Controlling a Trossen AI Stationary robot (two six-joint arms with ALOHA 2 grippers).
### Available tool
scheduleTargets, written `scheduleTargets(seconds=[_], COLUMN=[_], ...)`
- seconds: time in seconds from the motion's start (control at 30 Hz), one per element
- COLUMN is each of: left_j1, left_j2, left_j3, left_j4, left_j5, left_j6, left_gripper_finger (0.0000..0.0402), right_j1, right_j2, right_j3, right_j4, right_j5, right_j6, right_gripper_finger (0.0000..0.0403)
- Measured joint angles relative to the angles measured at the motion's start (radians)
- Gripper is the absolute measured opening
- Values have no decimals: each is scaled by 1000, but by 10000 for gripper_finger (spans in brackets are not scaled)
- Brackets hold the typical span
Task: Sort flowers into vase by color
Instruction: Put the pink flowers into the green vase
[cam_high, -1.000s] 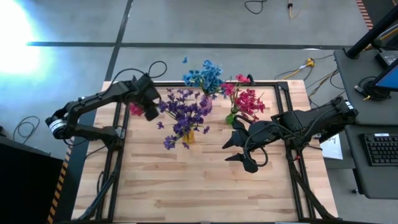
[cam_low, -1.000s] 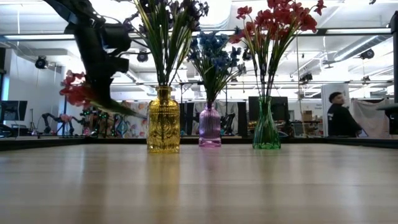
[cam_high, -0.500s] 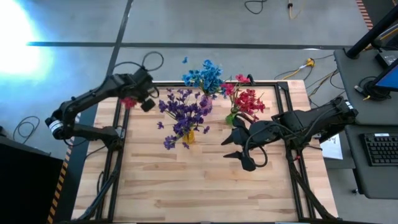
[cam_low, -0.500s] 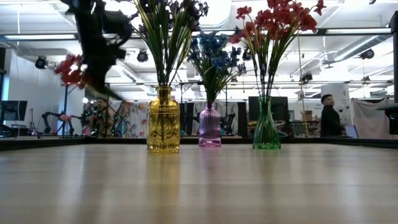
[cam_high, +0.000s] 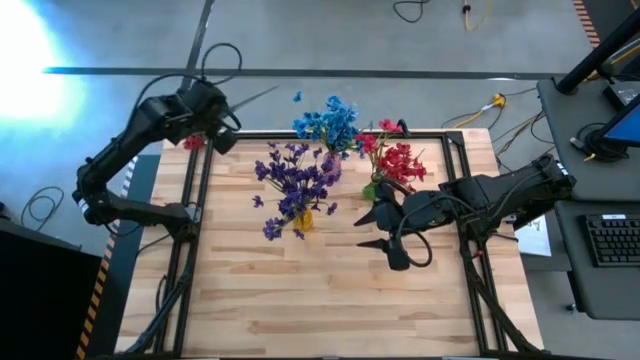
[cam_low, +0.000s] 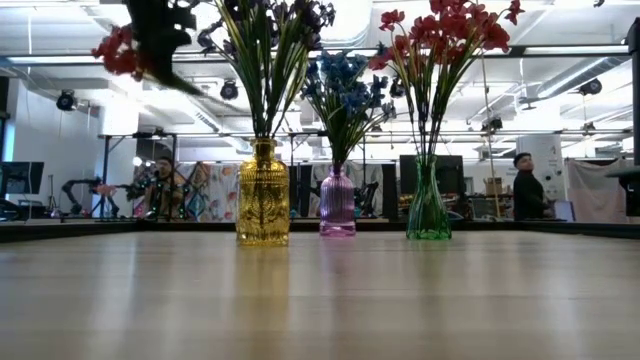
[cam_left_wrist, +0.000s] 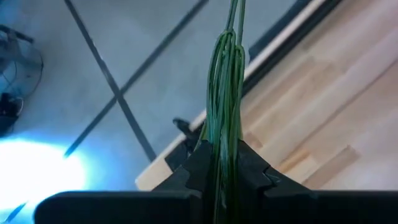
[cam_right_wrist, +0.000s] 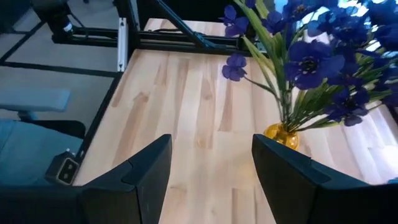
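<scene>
Red sprig's (cam_low: 118, 52) stems (cam_left_wrist: 225, 106) show pinched only at left gripper (cam_left_wrist: 222, 163).

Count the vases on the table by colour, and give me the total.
Yellow vase: 1
Purple vase: 1
Green vase: 1
Total: 3

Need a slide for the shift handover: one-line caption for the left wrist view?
Left gripper fingers shut on a bundle of green flower stems, held over the wooden table's edge.
</scene>
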Motion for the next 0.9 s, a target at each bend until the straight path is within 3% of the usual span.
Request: scheduleTargets(seconds=[0.43, 0.6, 0.9], left_j1=[-117, -169, -373], left_j2=[0, 0, 9], left_j3=[257, 336, 423], left_j4=[-1, -1, 1], left_j5=[0, 0, 0], left_j6=[0, 0, 10], left_gripper_finger=[25, 25, 25], right_j1=[0, 0, 0], right_j2=[0, 0, 0], right_j3=[0, 0, 104], right_j4=[23, 66, 73], right_j5=[193, 204, 278], right_j6=[-127, -203, -307], right_gripper_finger=[215, 215, 215])
